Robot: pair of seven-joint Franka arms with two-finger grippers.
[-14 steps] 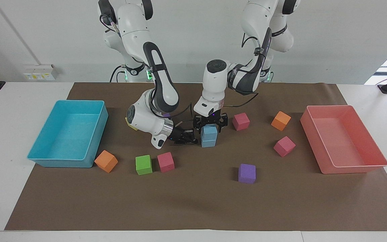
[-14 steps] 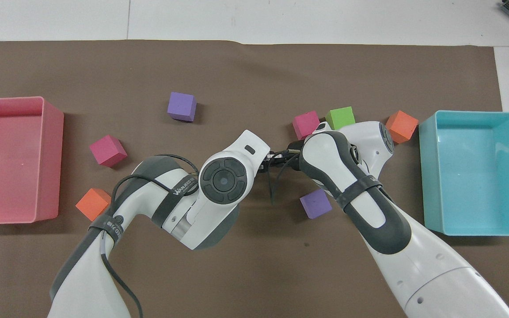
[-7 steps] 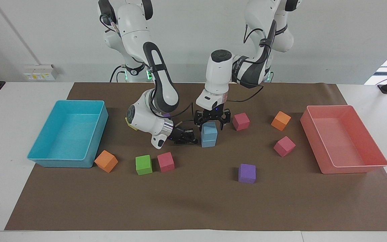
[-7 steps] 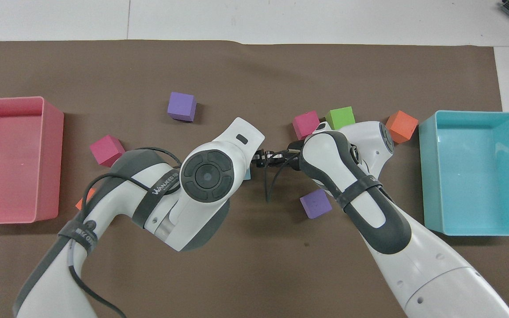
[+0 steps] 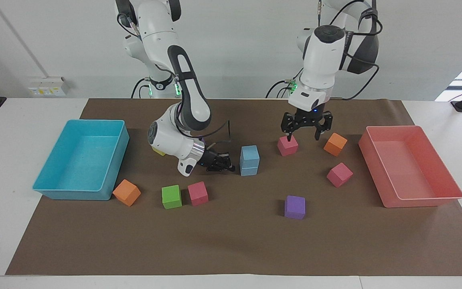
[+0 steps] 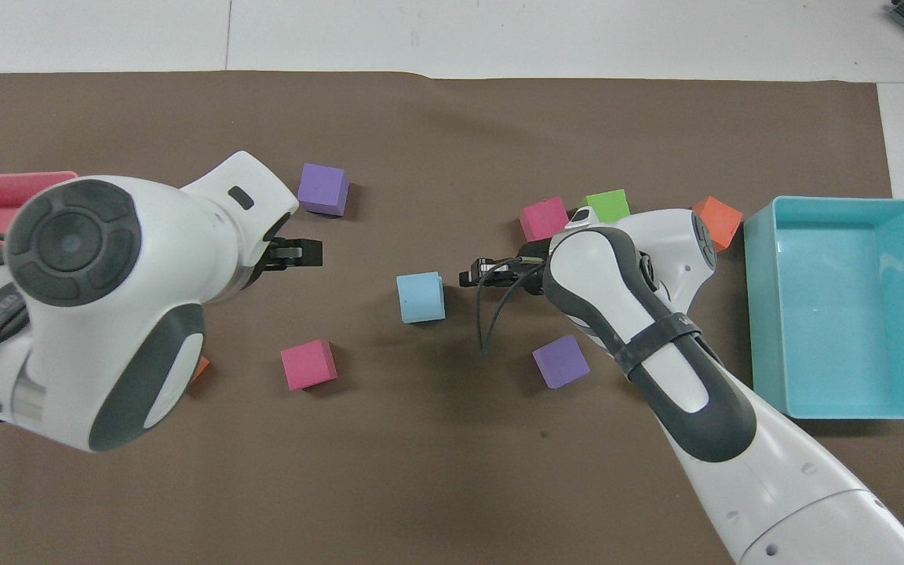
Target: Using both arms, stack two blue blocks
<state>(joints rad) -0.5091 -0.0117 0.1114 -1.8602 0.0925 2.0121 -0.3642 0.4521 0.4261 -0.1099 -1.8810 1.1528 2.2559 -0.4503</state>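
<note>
- Left gripper [image 5: 306, 129]: fingers spread wide, nothing between them, hanging over the pink cube [image 5: 287, 145] and the orange cube [image 5: 335, 144] toward the left arm's end of the desk.
- Right gripper [image 5: 219, 162]: clenched on nothing, low over the brown mat [image 5: 231, 249], just beside the lower blue block [image 5: 249, 169], whether touching it we cannot tell.
- Blue blocks: upper blue block [image 5: 250, 153] sits on the lower one near the middle of the mat, faces roughly flush, neither gripper holding it.
- Step, as we judge it: the stack looks made; what is left is clearing off. The next move calls for the right gripper to draw sideways away from the lower block without nudging it; the left gripper already stands clear.
- Facing view gives us the stack's two tiers and the height of each gripper.
- Overhead view shows only one blue square [image 6: 421, 297], so the stacking cannot be read there; it does show a purple cube [image 6: 559, 361] by the right arm that the facing view hides, while the left arm's bulk covers most of the red bin [image 5: 409, 166].
</note>
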